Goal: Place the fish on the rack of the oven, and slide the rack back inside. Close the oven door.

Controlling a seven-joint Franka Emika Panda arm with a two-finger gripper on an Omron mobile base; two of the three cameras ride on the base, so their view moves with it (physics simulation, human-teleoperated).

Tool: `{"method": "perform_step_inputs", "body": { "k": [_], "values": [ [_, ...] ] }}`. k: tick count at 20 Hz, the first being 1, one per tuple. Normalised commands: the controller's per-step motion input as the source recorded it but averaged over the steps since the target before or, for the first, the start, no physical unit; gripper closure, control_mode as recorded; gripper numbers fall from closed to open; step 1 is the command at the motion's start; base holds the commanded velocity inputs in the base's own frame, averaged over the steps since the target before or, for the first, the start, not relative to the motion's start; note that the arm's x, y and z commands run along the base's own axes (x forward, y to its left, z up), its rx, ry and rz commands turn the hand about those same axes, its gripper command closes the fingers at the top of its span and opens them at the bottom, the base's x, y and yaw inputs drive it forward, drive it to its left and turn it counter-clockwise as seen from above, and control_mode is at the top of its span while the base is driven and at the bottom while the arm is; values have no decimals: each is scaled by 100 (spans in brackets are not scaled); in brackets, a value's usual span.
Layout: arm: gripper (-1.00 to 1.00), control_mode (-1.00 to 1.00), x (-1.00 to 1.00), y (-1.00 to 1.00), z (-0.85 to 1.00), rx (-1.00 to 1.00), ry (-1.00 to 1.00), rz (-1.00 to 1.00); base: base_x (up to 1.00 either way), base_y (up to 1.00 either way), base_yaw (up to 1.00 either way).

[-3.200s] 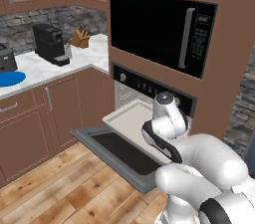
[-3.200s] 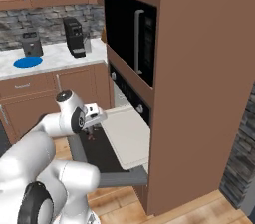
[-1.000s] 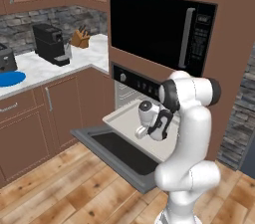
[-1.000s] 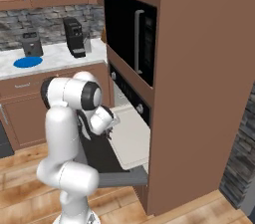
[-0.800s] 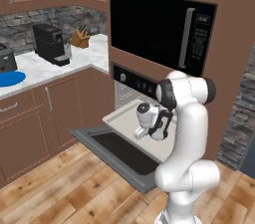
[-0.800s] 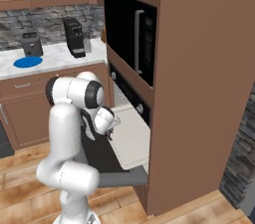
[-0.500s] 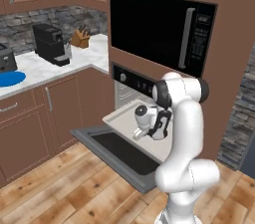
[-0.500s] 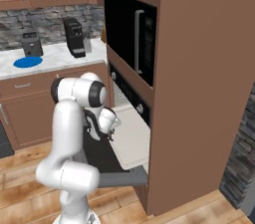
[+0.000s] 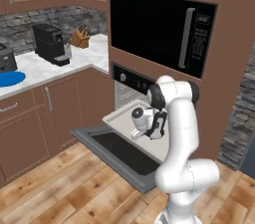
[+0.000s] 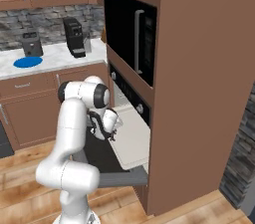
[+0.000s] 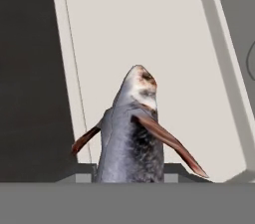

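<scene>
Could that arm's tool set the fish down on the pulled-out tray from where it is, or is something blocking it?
Probably yes. The tool, shut on the fish, hangs over the rack, which is pulled out over the open oven door; nothing lies between.

Brown cabinets under a pale marble desk, backed by grey stone wall. On it, black coffee machine, knife block, blue plate. Black microwave built into tall cabinetry. Plank wood floor.
</scene>
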Motion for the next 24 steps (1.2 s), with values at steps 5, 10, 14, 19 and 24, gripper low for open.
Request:
{"method": "perform_step_inputs", "body": {
  "k": [5, 10, 14, 19, 24],
  "values": [
    [100, -100, 46, -4, -25, 0, 0, 0, 0, 0, 0],
    [100, -100, 45, -6, -28, 0, 0, 0, 0, 0, 0],
    [100, -100, 42, -6, -26, 0, 0, 0, 0, 0, 0],
    [100, -100, 41, -4, -27, 0, 0, 0, 0, 0, 0],
    [100, -100, 41, -7, -31, 0, 0, 0, 0, 0, 0]
  ]
}}
